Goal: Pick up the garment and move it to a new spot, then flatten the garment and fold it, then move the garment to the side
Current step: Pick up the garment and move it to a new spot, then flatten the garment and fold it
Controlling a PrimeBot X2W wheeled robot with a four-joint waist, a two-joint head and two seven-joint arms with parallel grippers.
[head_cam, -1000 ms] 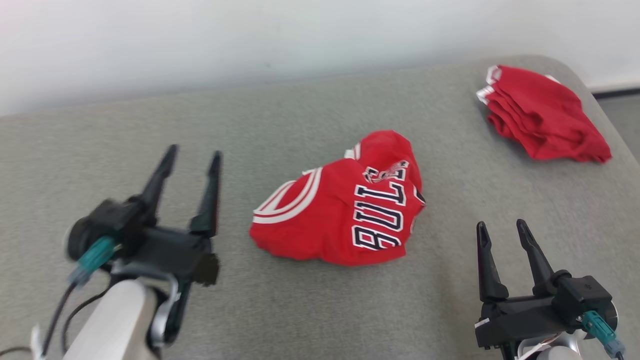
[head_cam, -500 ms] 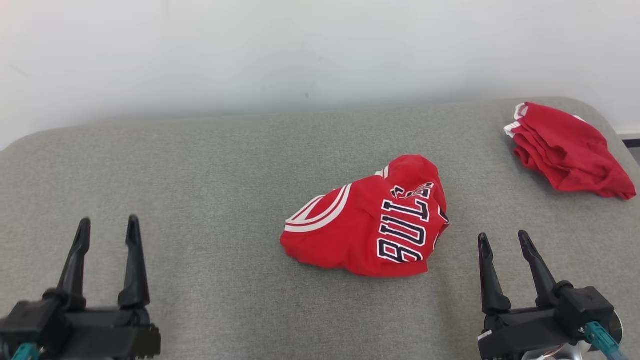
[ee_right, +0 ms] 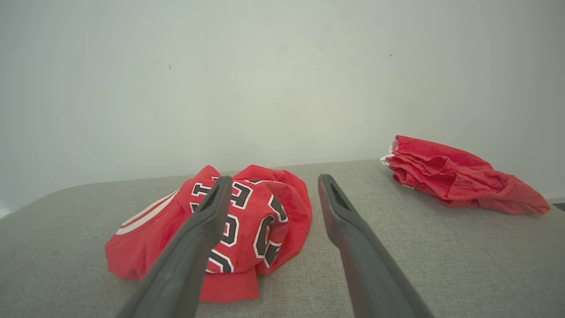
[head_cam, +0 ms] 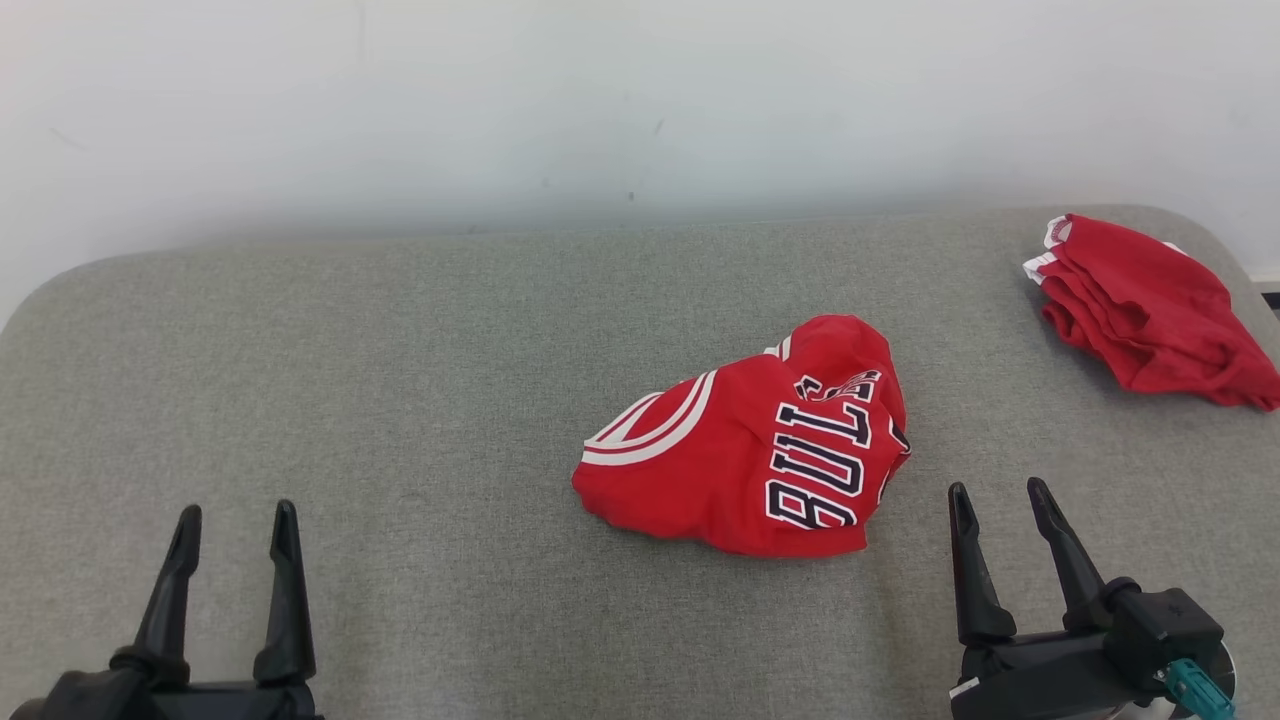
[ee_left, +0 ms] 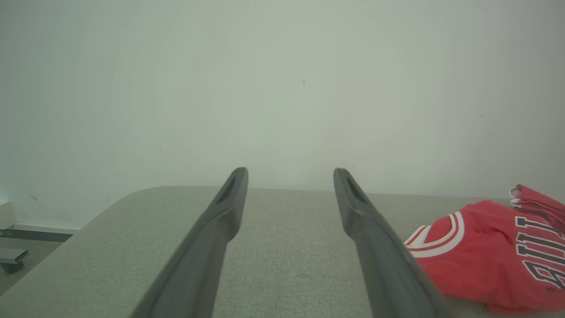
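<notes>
A crumpled jersey [head_cam: 745, 450] lies right of centre on the bench [head_cam: 400, 380], its long axis left to right, striped opening pointing left. The left tool [head_cam: 236, 512] and right tool [head_cam: 997, 490] stand wide, empty, at the near edge.

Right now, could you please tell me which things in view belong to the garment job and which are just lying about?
For the job: crumpled red jersey mid-table; left hand, open; right hand, open.
Lying about: bunched red garment at the far right corner of the grey table.
</notes>
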